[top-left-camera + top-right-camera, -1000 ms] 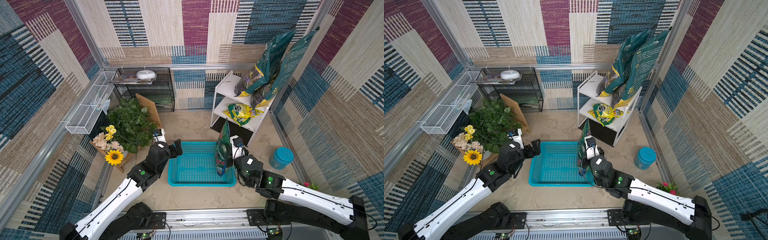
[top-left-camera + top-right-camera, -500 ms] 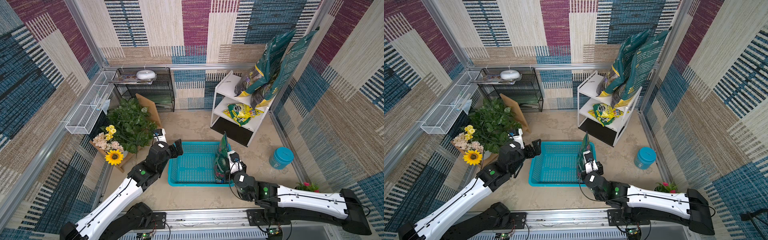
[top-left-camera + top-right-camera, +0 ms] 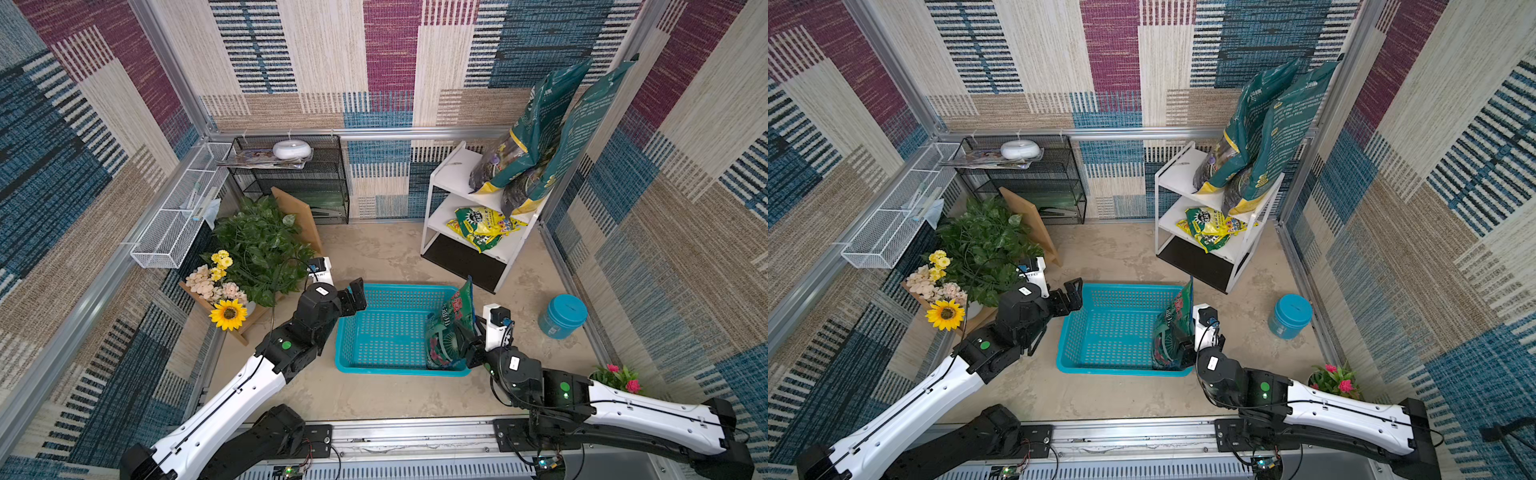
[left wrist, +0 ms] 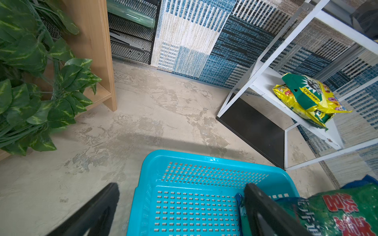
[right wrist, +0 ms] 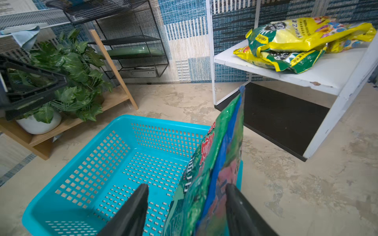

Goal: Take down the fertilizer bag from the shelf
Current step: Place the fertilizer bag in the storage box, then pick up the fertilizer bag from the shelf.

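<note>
The fertilizer bag (image 3: 451, 328) (image 3: 1173, 328), green with red letters, stands on edge inside the blue basket (image 3: 399, 371) (image 5: 67, 155), leaning on its right wall. My right gripper (image 3: 469, 345) (image 5: 186, 187) is open around the bag's lower part. One finger lies against the bag (image 5: 212, 163); the other stands apart from it. My left gripper (image 3: 357, 297) (image 4: 181, 187) is open and empty over the basket's far left corner. The white shelf (image 3: 453, 174) (image 5: 327, 67) stands behind the basket with two tall teal bags (image 3: 536, 124) on its top board and yellow bags (image 3: 482, 226) on the lower one.
A leafy plant (image 3: 257, 245) and flowers on a wooden stand sit left of the basket. Along the back and left walls are a black mesh rack (image 3: 299, 183) and a white wire basket (image 3: 174, 216). A blue canister (image 3: 562, 316) and a pink-flowered pot (image 3: 619, 376) stand at the right.
My right arm has drawn back and lowered the bag into the basket, and its jaws have opened off the bag. The left arm has not moved.
</note>
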You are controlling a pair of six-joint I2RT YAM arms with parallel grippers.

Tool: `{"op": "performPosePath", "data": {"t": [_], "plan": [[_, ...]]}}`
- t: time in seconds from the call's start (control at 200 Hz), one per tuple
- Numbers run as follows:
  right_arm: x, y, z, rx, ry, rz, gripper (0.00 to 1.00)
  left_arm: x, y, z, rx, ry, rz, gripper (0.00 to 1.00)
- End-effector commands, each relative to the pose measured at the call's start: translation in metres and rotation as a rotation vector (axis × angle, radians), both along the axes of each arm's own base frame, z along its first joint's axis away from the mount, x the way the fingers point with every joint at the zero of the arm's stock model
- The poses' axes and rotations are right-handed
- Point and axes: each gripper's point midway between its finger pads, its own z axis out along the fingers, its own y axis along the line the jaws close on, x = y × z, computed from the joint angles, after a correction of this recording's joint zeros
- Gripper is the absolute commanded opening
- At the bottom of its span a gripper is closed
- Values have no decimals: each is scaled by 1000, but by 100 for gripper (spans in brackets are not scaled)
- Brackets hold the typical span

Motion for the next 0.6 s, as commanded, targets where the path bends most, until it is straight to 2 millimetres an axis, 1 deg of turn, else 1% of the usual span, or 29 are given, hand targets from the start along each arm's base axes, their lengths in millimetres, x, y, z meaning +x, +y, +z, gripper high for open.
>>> {"op": "performPosePath", "data": {"t": [0.0,0.075,0.125,0.145,0.16,0.2,0.205,0.22,0.285,0.331,0.346,0.351,0.381,0.436,0.486,0.521,0.531,0.536,0.551,0.556,0.581,0.596], "plan": [[-4,-4,19,44,-12,22,72,2,-8,8,-18,-27,-40,99],[-4,-22,48,122,-45,-19,76,-2,-23,20,-44,-45,-124,98],[-5,-36,69,202,-77,-45,79,-5,-41,34,-62,-67,-217,82],[-6,-42,78,239,-95,-53,80,-5,-48,41,-70,-77,-247,77],[-6,-45,85,262,-115,-57,81,-6,-53,48,-73,-85,-268,76],[-7,-56,103,305,-173,-73,84,-5,-68,68,-71,-117,-323,75],[-7,-57,105,309,-179,-77,84,-6,-71,68,-67,-117,-332,76],[-8,-61,110,320,-193,-86,85,-5,-78,79,-64,-136,-356,76],[-8,-80,126,367,-208,-141,86,-3,-109,118,-37,-191,-438,85],[-8,-87,130,389,-195,-160,86,-2,-136,147,-14,-235,-516,90],[-8,-88,130,387,-190,-163,86,-2,-146,156,-5,-248,-547,91],[-8,-89,129,390,-184,-166,86,-1,-150,154,-2,-244,-558,91],[-8,-91,127,398,-169,-174,86,-4,-168,176,12,-280,-616,92],[-8,-93,118,397,-144,-180,87,-2,-206,197,54,-317,-694,95],[-8,-93,109,392,-133,-179,87,0,-235,211,95,-344,-741,97],[-8,-92,103,393,-130,-175,87,5,-252,216,114,-355,-761,97],[-9,-92,101,393,-130,-174,87,7,-256,219,115,-360,-763,97],[-9,-92,101,394,-130,-172,87,8,-258,217,119,-354,-765,97],[-9,-91,99,393,-132,-167,87,12,-263,222,114,-361,-764,97],[-9,-91,98,393,-133,-164,87,14,-265,219,117,-355,-764,97],[-10,-88,95,391,-138,-150,87,20,-271,229,104,-370,-755,97],[-10,-87,94,391,-141,-139,87,26,-276,229,105,-368,-747,97]]}}
